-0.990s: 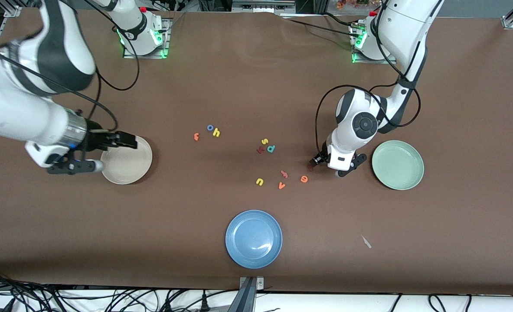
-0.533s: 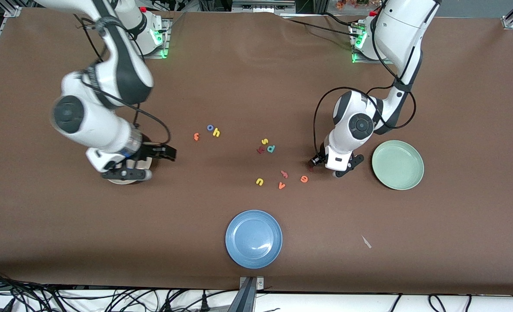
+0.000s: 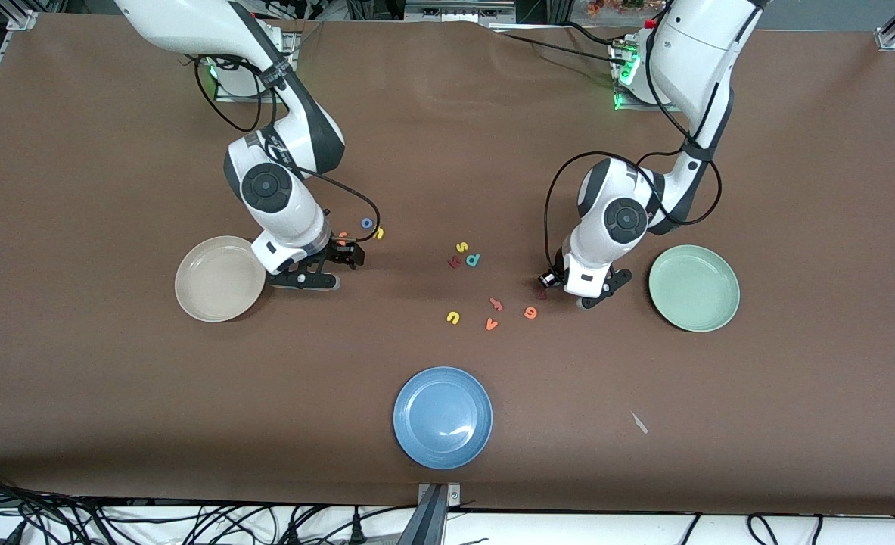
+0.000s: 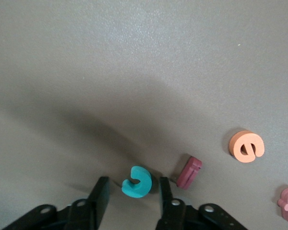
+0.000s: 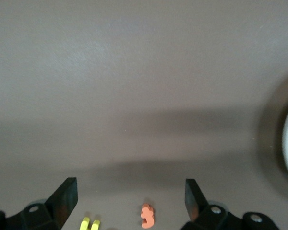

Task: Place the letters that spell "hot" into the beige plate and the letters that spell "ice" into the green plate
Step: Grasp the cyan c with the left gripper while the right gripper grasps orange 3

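Two pickups in hand, by judgement; left gripper (image 4: 130,199) low at the table, fingers either side of the teal c (image 4: 137,181) with gaps on both sides, so not yet gripping; the dark red i (image 4: 189,172) lies just beside one finger and the orange e (image 4: 246,146) a little farther off; next move calls for closing on the c alone without nudging the i, then carrying it to the green plate (image 3: 694,288), which is bare; right gripper (image 5: 129,199) spread wide and holding nothing, still well above the orange t (image 5: 147,216), with the yellow h (image 5: 90,223) near it and the blue o (image 3: 367,223) close by; beige plate (image 3: 219,278) bare, beside that arm; stray letters s (image 3: 461,247), d (image 3: 473,260), u (image 3: 453,318), v (image 3: 491,325) and the blue plate (image 3: 442,417) lie clear of both routes
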Motion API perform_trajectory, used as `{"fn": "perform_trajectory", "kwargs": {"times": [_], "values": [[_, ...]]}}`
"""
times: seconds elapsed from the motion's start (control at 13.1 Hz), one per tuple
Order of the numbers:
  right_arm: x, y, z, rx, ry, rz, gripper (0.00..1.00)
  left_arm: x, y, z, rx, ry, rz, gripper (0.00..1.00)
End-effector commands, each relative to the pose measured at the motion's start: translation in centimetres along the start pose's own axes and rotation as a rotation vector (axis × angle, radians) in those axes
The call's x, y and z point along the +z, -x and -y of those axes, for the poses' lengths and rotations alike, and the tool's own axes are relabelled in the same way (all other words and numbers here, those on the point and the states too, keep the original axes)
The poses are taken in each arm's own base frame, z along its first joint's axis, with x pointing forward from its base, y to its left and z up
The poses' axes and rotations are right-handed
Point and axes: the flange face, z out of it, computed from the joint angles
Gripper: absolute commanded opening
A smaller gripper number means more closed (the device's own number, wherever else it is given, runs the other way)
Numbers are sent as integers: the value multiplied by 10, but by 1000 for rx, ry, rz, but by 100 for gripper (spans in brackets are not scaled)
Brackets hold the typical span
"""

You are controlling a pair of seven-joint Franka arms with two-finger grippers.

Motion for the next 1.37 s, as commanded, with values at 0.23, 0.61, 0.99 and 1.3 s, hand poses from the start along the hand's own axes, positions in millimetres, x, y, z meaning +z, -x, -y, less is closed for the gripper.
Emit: {"fn": "perform_trajectory", "kwargs": {"times": [0.23, 0.61, 0.99, 1.3], "values": [[48, 48, -9, 2, -21, -21, 99, 3, 2, -3, 2, -5, -13, 28], [45, 65, 0, 10, -25, -11, 99, 6, -4, 1, 28, -28, -33, 28], [57, 77, -14, 3, -23, -10, 99, 6, -5, 2, 36, -33, -40, 13], [61, 83, -20, -6, -26, -12, 91, -7, -12, -1, 35, -22, -46, 8]]}}
